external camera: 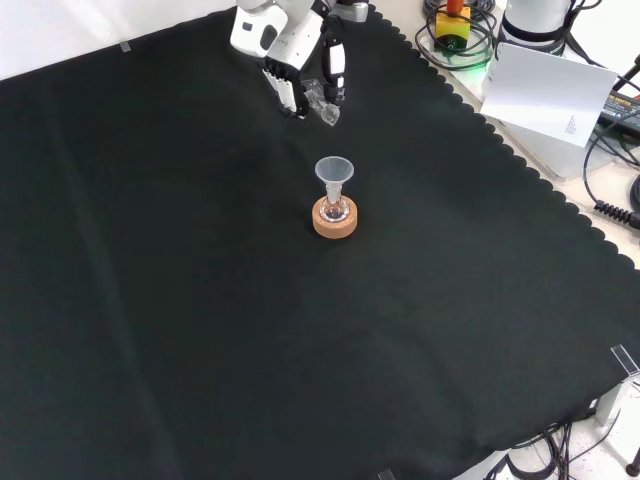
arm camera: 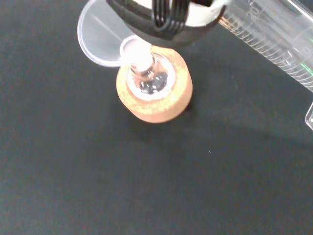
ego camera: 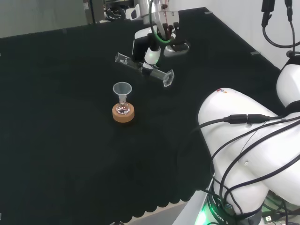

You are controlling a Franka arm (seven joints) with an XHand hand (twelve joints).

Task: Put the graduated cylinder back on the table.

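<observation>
The graduated cylinder is held by the hand, with the fingers curled round its middle. In the head view the cylinder is seen lying almost flat. Its open mouth is pointed toward 10 o'clock and its wide foot toward 4 o'clock. It is held up above the black cloth, not resting on it.

A small round flask is seen sitting in a cork ring on the cloth. A clear funnel is stuck in the flask's neck. In the head view the cylinder is found at about 1 o'clock from the funnel, near it but not touching.

In the front view the hand is seen at the top, and the cylinder is pointed down toward 5 o'clock. The funnel and cork ring are seen at 6 o'clock from the hand.

In the wrist view the cork ring is shown close, with something dark at the bottom of the flask. Printed lines are seen on the cylinder.
</observation>
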